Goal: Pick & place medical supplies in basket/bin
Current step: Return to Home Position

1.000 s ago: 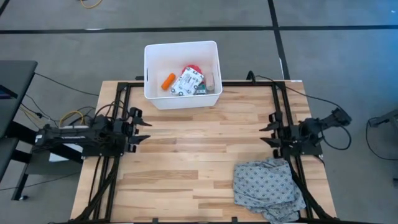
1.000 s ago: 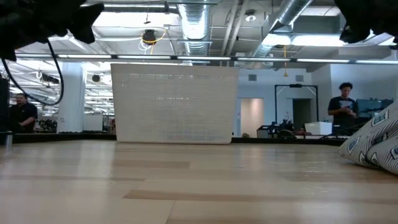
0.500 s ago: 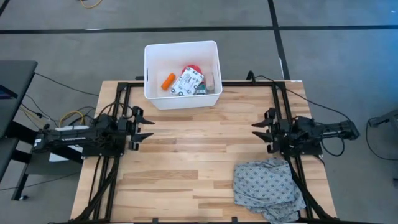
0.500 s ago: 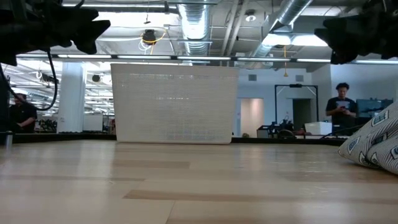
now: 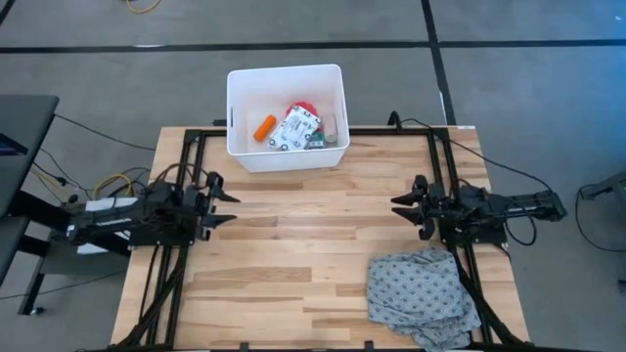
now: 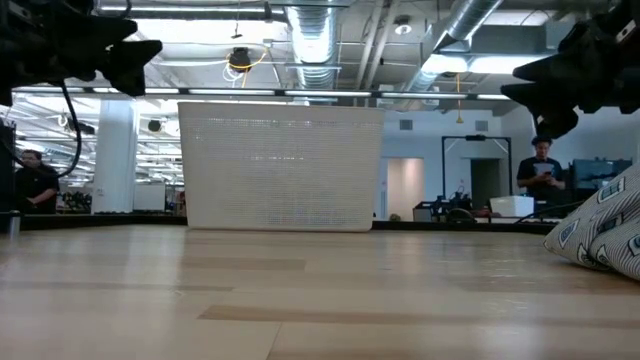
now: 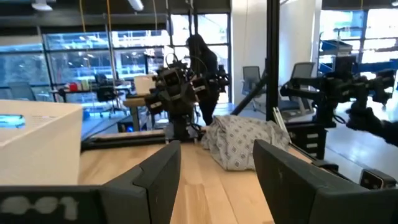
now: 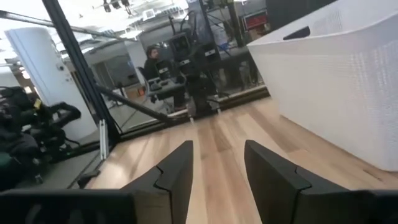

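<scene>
Now supplies (image 5: 296, 127) in bin (image 5: 285, 71) — end effectors (image 5: 225, 198) (image 5: 403, 205) parted.

White bin (image 5: 287, 156); orange tube (image 5: 264, 127); grey patterned cloth (image 5: 421, 293); pale wood table (image 5: 313, 240).

Bins: we count one white bin (image 5: 233, 110).
Supplies in it: we make out five: one orange tube (image 5: 264, 127), one printed packet (image 5: 296, 130), one pink roll (image 5: 304, 106), one beige roll (image 5: 332, 126), and one green box (image 5: 318, 144), mostly hidden.
Cloths: we count one grey patterned cloth (image 5: 421, 293).
Grippers: we count two, the left gripper (image 5: 221, 196) and the right gripper (image 5: 399, 205).
People: we see two beyond the table, the left-hand person (image 6: 35, 185) and the right-hand person (image 6: 540, 175).
</scene>
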Robot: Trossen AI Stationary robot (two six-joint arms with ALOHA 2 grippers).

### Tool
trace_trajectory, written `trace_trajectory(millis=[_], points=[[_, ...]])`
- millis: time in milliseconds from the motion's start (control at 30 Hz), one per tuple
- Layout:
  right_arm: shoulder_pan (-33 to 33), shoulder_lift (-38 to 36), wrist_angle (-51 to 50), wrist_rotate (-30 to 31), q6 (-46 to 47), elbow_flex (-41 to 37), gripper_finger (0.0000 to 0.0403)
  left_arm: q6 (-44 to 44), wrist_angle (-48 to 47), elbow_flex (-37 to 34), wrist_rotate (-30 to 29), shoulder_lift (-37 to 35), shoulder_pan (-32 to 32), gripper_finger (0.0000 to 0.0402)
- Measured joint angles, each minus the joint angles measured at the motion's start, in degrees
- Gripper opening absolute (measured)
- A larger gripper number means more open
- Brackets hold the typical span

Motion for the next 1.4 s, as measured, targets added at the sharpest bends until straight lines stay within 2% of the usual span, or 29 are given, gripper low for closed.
trace_trajectory(millis=[133, 267, 533, 633, 700, 1067, 1400], points=[[-0.1, 0.0, 0.0, 0.0, 1.5, 0.0, 0.0139, 2.2, 0.2, 0.1, 0.1, -1.1, 0.0, 0.0192], [0.0, 0.0, -0.1, 0.0, -4.2, 0.0, 0.0136, 3.8, 0.1, -0.9, -0.4, -1.1, 0.0, 0.0192], [0.0, 0.0, -0.2, 0.0, -7.5, 0.0, 0.0136, 5.7, 0.4, -1.6, -3.4, -1.0, 0.0, 0.0192], [0.0, 0.0, -0.2, 0.0, -8.8, 0.0, 0.0137, 5.8, -2.7, -1.6, -4.6, -1.0, 0.0, 0.0192], [0.0, 0.0, -0.2, 0.0, -9.0, 0.0, 0.0137, 5.3, -6.4, -1.6, -5.9, -1.0, 0.0, 0.0192], [0.0, 2.3, -0.3, 0.0, -11.3, 0.0, 0.0134, -1.7, -8.3, -1.6, -17.1, 1.9, 0.0, 0.0192], [0.0, 2.6, -0.2, 0.0, -11.6, 0.0, 0.0133, -1.1, -8.4, -1.6, -18.2, 2.1, 0.0, 0.0193]])
